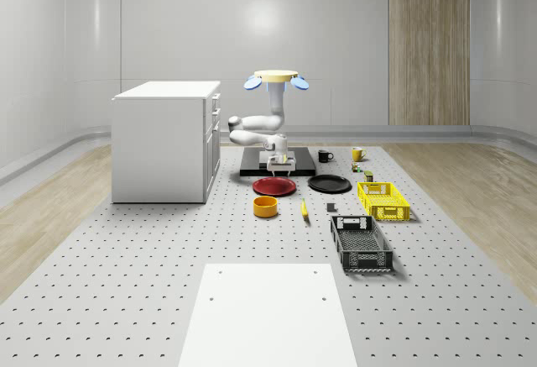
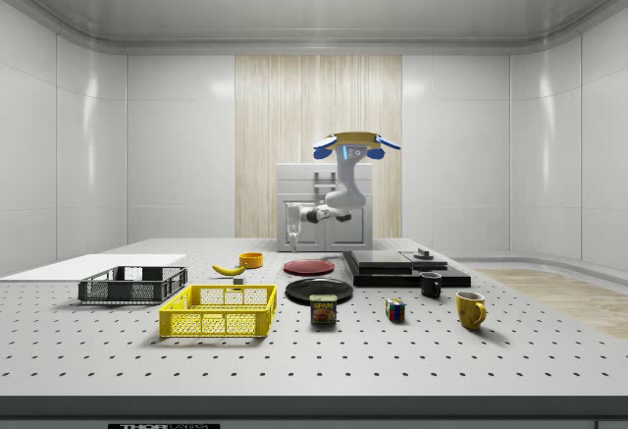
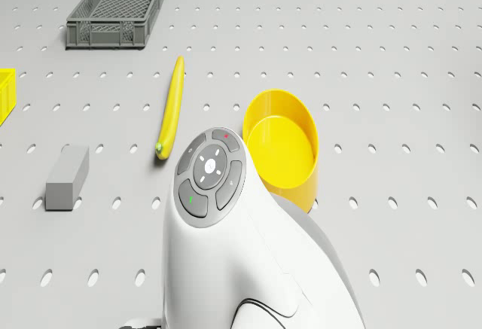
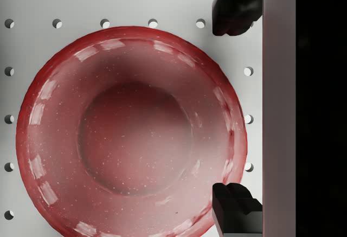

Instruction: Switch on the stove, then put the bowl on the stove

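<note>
The yellow bowl point(image 1: 265, 207) point(image 2: 251, 259) point(image 3: 282, 144) stands upright on the perforated table, in front of a red plate point(image 1: 274, 186) point(image 4: 130, 134). The black stove point(image 1: 302, 165) point(image 2: 402, 267) lies flat behind that plate, with a knob point(image 2: 423, 253) on top. My drone point(image 1: 276, 80) point(image 2: 355, 141) hovers over the stove's front part. The arm point(image 3: 226, 231) bends down, and my gripper point(image 1: 281, 164) point(image 2: 293, 228) point(image 4: 233, 107) points straight down, open and holding nothing. It hangs over the red plate's rim, on the side away from the stove.
A white cabinet point(image 1: 166, 140) stands at the whole-scene view's left. A banana point(image 1: 304, 208) point(image 3: 171, 107), a grey block point(image 3: 67, 176), a black plate point(image 1: 329, 184), a yellow basket point(image 1: 383, 200), a dark crate point(image 1: 361, 242) and two mugs point(image 1: 325, 156) lie to the right.
</note>
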### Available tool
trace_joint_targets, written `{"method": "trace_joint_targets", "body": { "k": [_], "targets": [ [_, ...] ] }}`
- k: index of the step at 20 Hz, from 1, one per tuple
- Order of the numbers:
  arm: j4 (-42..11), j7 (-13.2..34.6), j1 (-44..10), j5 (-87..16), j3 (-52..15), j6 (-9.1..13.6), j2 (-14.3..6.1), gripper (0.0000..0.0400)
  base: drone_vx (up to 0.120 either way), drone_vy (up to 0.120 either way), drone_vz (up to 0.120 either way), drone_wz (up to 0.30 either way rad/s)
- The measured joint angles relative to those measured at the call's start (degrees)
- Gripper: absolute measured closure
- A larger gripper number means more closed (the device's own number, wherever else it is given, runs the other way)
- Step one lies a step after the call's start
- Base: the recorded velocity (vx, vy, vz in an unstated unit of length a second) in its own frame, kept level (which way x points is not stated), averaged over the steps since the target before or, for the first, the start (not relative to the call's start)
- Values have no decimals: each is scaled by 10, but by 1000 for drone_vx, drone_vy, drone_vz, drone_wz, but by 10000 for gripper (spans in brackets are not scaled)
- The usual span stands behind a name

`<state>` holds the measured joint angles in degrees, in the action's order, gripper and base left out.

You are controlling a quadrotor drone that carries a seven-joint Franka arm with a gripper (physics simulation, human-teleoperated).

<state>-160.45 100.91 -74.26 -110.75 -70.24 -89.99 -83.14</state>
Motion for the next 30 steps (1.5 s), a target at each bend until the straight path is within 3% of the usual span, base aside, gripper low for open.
{"method": "trace_joint_targets", "body": {
  "k": [30],
  "targets": [
    [1, 2, -3, 4, -1, -7, -8, 0, 120, -17, 0, 0]
  ]
}}
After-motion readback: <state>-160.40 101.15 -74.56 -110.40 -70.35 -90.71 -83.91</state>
